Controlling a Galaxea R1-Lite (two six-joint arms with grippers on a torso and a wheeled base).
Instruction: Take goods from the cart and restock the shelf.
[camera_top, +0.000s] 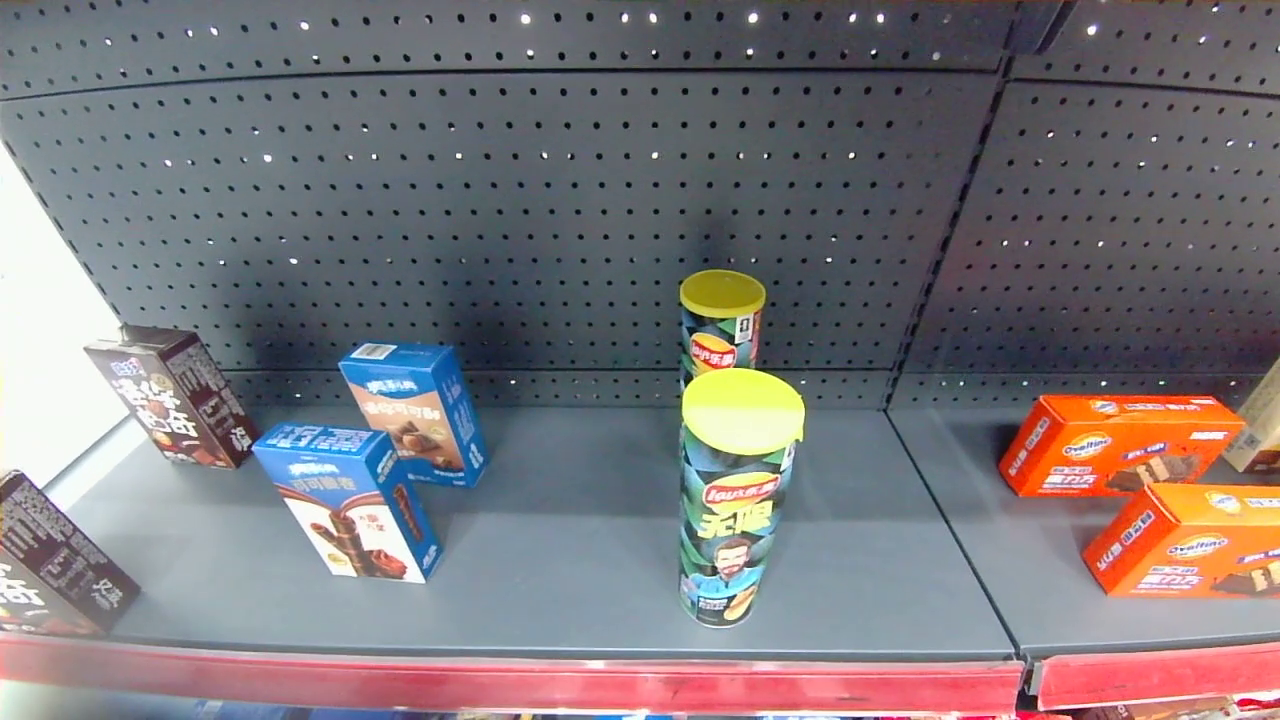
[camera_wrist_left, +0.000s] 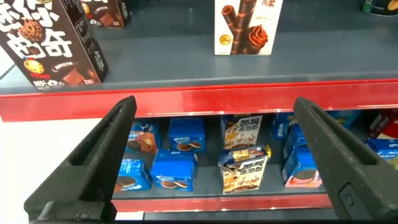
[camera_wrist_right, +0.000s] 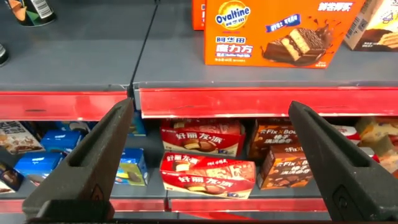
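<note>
Restocking looks unfinished: left gripper and right gripper gape wide and empty (nothing carried); the shelf lies bare beside the front chip can.

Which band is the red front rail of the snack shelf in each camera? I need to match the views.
Head view: red front rail runs along the bottom, under the blue wafer-roll carton.
Left wrist view: upper red band, below that carton.
Right wrist view: upper red band, below the orange cardboard box.
Shared landmark: grey metal shelf deck directly above it.
</note>
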